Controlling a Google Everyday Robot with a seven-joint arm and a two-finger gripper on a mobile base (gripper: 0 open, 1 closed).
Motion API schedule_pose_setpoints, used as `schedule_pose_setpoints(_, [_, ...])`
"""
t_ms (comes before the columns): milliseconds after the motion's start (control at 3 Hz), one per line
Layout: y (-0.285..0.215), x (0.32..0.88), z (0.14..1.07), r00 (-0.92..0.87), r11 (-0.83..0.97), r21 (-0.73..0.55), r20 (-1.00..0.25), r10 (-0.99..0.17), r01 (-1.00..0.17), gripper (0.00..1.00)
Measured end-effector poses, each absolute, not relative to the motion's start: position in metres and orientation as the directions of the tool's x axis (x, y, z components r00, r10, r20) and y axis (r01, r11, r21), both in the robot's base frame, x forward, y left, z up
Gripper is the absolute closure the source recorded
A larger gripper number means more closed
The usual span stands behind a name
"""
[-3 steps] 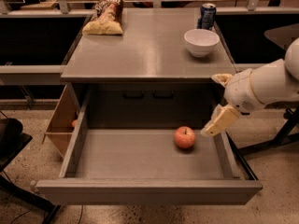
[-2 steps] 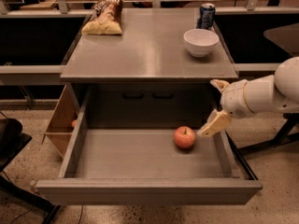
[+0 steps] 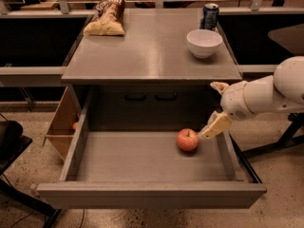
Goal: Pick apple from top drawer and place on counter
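Toward the right of the open top drawer point(image 3: 133, 161), we find the apple point(image 3: 187, 139) on its floor; it lies just left of and below the gripper point(image 3: 207, 109), whose fingers point(image 3: 216, 126) stand wide apart and empty; the counter point(image 3: 152, 56) lies beyond, above.

The top drawer point(image 3: 128, 158) stands pulled out below the near edge of the counter point(image 3: 152, 56), with the apple point(image 3: 187, 139) on its floor toward the right. The gripper point(image 3: 208, 110) hangs just right of the apple, fingers spread apart. A white bowl point(image 3: 204, 42) sits by the counter's right edge.
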State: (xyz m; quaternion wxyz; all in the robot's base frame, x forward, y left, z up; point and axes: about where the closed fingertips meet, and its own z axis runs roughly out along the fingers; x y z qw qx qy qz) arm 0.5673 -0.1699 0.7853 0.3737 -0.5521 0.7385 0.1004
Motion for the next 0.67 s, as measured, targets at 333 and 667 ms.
schedule_pose_setpoints(333, [-0.157,0.583,0.735,-0.090,0.356,-0.220,-0.728,-0.680,-0.908,0.00])
schedule_pose_setpoints(667, [-0.148,0.593,0.702,-0.071,0.339,-0.208,-0.753,-0.654,-0.917,0.00])
